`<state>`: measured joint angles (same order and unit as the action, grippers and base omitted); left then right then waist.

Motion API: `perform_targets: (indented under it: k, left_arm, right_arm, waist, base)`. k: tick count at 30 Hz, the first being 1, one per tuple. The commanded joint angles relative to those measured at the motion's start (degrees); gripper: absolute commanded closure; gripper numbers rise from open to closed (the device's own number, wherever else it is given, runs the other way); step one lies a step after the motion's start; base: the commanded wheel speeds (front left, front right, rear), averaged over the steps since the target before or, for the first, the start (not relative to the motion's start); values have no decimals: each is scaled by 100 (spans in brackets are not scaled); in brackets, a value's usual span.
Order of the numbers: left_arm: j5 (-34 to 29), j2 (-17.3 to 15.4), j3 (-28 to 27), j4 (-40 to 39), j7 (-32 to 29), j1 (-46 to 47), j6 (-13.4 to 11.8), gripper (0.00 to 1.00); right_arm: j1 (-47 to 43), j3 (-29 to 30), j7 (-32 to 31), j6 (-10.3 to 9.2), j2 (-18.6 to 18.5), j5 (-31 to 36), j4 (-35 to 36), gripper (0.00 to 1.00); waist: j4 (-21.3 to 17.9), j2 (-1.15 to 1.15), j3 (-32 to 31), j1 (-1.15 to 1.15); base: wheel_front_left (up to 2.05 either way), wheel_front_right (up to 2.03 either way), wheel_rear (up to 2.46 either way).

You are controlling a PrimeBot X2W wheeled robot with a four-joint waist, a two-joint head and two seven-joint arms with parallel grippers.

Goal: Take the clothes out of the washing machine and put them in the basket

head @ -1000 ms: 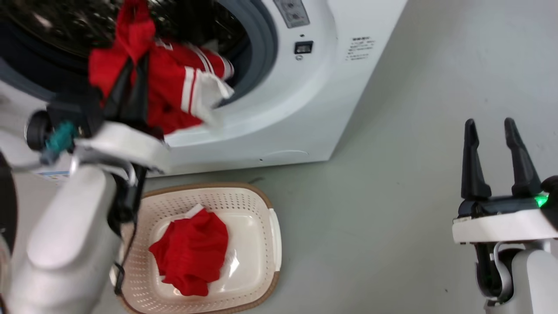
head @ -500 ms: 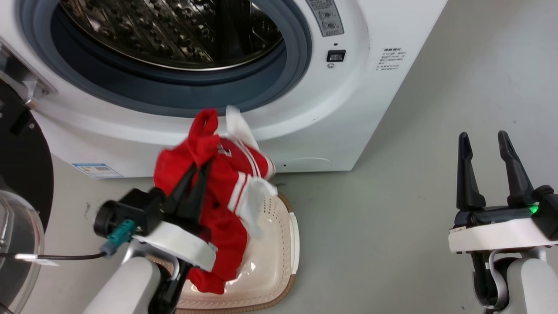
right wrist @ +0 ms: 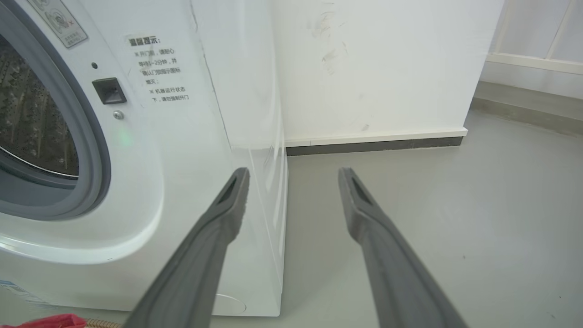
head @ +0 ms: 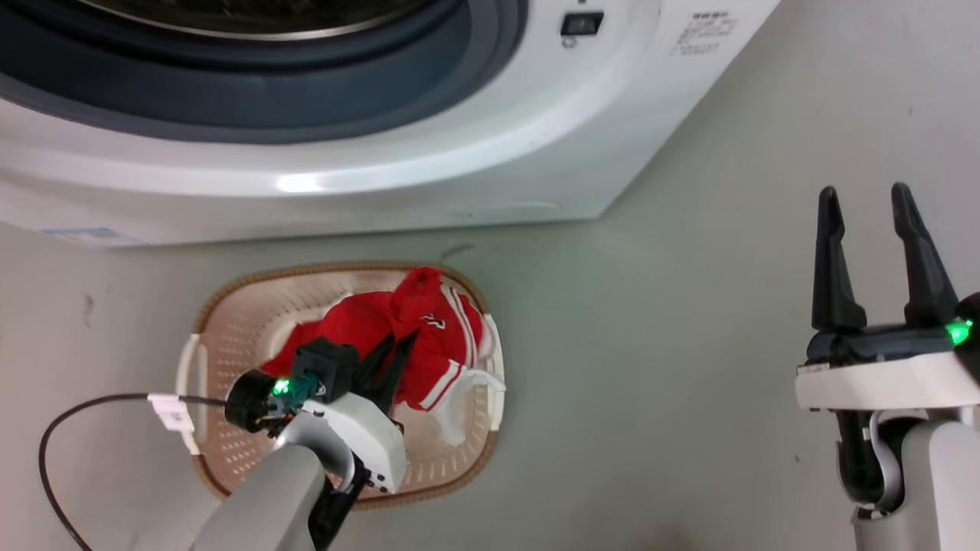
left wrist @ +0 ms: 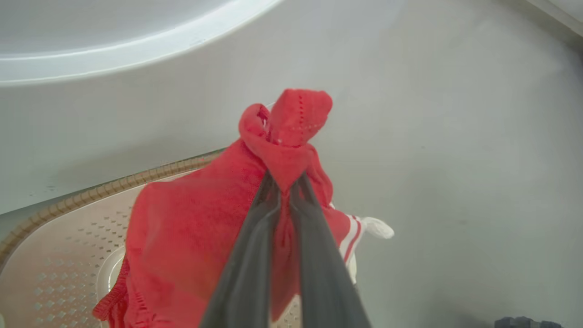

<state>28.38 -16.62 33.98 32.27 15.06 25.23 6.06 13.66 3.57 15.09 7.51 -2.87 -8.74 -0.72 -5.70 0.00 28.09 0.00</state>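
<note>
The cream basket with its brown rim sits on the floor in front of the white washing machine. My left gripper is above the basket, shut on a bunch of the red clothes with white stripes. In the left wrist view the two dark fingers pinch a knot of red clothes above the basket. The right gripper hangs open over bare floor at the right, nothing between its fingers. It stands open in its own view beside the washing machine, whose porthole shows steel drum.
A black cable loops over the floor left of the basket. Grey floor stretches between basket and right arm. A white wall with a dark skirting strip rises behind the machine.
The left gripper has carried the red garment down from the machine's front to above the basket. The head camera has tilted down. The right gripper has stayed open in place.
</note>
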Motion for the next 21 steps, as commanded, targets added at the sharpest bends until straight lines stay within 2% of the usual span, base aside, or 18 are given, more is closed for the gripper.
perform_targets:
  k: [1, 4, 10, 21]
  left_arm:
    - [-39, 24, 18, 181, 17, 192, 39, 100]
    - [291, 189, 15, 743, 14, 357, 111, 100]
    - [551, 158, 362, 1812, -10, 957, 138, 100]
    - [1078, 104, 853, 2919, -115, 1914, 141, 100]
  right_arm:
    - [127, 4, 11, -4, -2, -53, 43, 0]
    - [200, 20, 11, -4, -2, -110, 71, 0]
    - [368, -23, 11, -4, -1, -177, 131, 0]
    - [559, 20, 11, -4, 0, -153, 266, 0]
  waist:
    - [-194, 0, 391, 0]
    - [-293, 0, 698, 0]
    - [-488, 0, 1270, 0]
    - [-535, 0, 2075, 0]
  base:
    - [0, 0, 0]
    - [0, 0, 0]
    - [0, 0, 0]
    - [0, 0, 0]
